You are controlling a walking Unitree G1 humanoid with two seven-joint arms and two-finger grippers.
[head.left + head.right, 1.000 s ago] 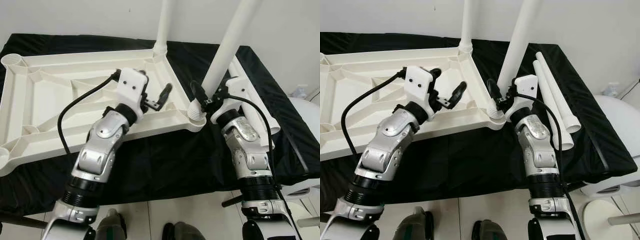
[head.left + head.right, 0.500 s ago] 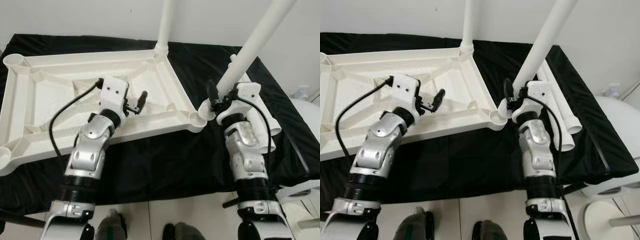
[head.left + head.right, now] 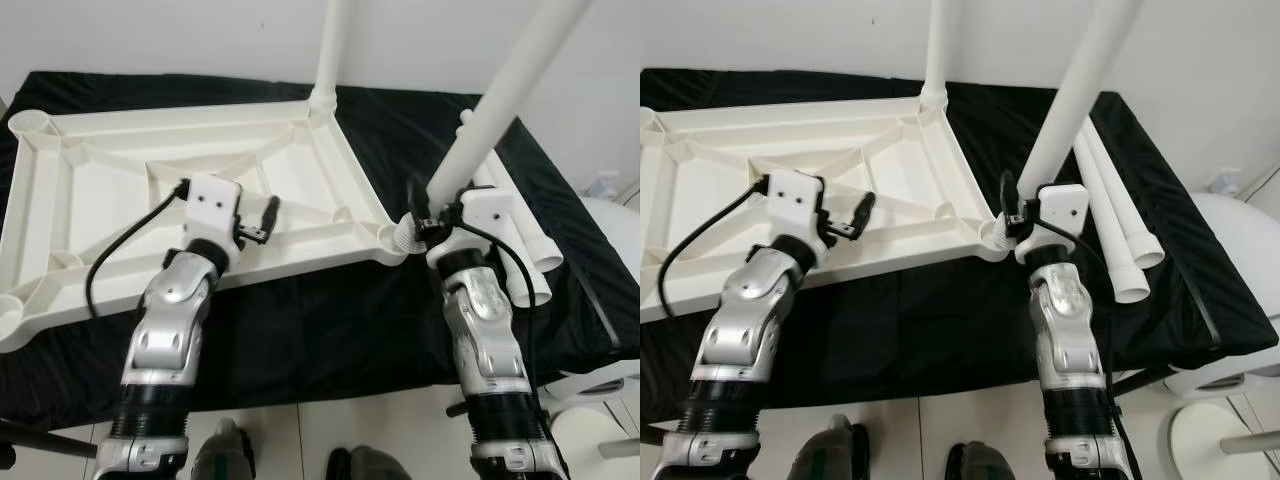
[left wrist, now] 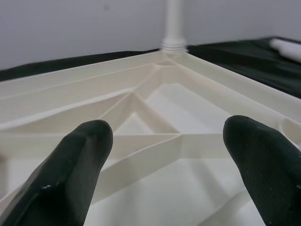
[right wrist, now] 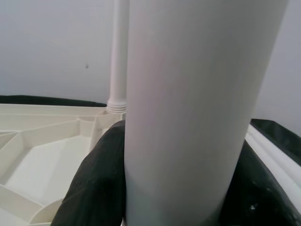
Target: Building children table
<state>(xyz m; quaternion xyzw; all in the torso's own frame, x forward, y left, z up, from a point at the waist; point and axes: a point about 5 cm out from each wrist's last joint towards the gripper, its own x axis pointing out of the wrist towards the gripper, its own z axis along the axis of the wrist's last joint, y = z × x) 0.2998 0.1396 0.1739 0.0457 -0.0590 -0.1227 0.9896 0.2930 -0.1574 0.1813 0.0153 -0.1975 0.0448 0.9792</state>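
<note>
The white table top point(image 3: 100, 190) lies upside down on a black cloth. One white leg point(image 3: 330, 45) stands in its far right corner socket. My right gripper point(image 3: 432, 212) is shut on a second leg point(image 3: 495, 125), low down, just above the near right corner socket point(image 3: 395, 236). That leg leans up and to the right. In the right wrist view the black fingers point(image 5: 94, 183) press both sides of the leg point(image 5: 188, 108). My left gripper point(image 3: 262, 218) is open over the ribs of the underside, holding nothing; its fingers point(image 4: 70, 169) stand wide apart.
Two loose white legs point(image 3: 522, 255) lie on the black cloth point(image 3: 330, 310) at the right. Open corner sockets point(image 3: 30, 122) sit at the top's left end. A white round object point(image 3: 612, 225) stands past the cloth's right edge. A wall rises close behind.
My left arm has drawn back to the left and nearer me, its gripper now over the ribs. The held leg leans further right, its foot still at the near right socket.
</note>
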